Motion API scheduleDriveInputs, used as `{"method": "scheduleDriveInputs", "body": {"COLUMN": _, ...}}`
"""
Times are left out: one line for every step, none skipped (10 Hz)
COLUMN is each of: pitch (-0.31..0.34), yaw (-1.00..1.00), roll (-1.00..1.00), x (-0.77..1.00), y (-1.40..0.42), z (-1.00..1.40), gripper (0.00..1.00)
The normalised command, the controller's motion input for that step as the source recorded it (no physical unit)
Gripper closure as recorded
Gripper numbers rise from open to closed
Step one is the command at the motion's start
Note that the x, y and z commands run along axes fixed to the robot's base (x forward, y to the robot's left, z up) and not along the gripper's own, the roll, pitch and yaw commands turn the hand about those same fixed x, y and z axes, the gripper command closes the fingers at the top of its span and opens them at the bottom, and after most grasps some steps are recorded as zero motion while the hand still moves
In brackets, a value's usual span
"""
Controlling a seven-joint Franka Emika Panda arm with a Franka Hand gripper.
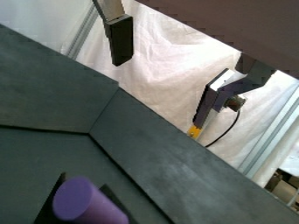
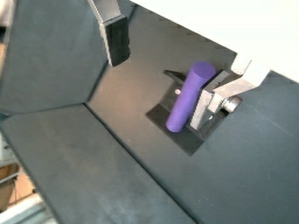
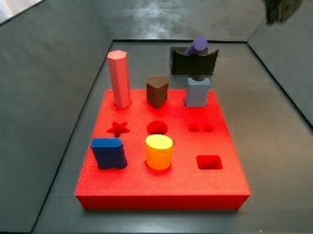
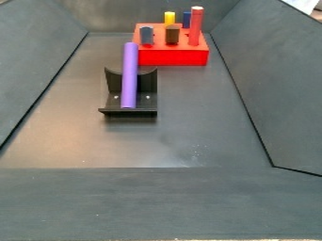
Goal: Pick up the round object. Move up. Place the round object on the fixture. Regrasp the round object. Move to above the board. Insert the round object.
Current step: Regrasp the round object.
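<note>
Dark grey bin floor is sitting empty below the gripper (image 2: pixel 176 48); jaws are spread, grasping nothing; round object (image 2: pixel 187 94) is leaning on the fixture (image 4: pixel 130 98) beneath the claw, long axis tilted; board (image 3: pixel 159 155) is lying well beyond.

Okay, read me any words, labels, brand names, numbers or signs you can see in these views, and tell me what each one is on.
None: no view shows readable text.
The board and its pegs are plain, without print.
The round object, leaning on the fixture, bears no marking.
The gripper, raised above the fixture with nothing between its jaws, shows no readable label.
The dark floor has no signs.
</note>
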Motion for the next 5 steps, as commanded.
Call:
{"method": "scheduleDriveInputs", "body": {"pitch": -0.001, "yaw": 0.21, "roll": 0.04, "x": 0.05, "y": 0.04, "z": -1.00, "gripper": 0.00}}
{"method": "scheduleDriveInputs", "body": {"pitch": -0.045, "yaw": 0.19, "roll": 0.04, "x": 0.06, "y": 0.04, "z": -1.00, "gripper": 0.00}}
{"method": "scheduleDriveInputs", "body": {"pitch": -0.086, "yaw": 0.16, "roll": 0.05, "x": 0.07, "y": 0.03, "z": -1.00, "gripper": 0.00}}
{"method": "scheduleDriveInputs", "body": {"pitch": -0.106, "yaw": 0.12, "roll": 0.06, "x": 0.09, "y": 0.03, "z": -1.00, "gripper": 0.00}}
{"method": "scheduleDriveInputs", "body": {"pitch": -0.114, "yaw": 0.08, "roll": 0.07, "x": 0.10, "y": 0.03, "z": -1.00, "gripper": 0.00}}
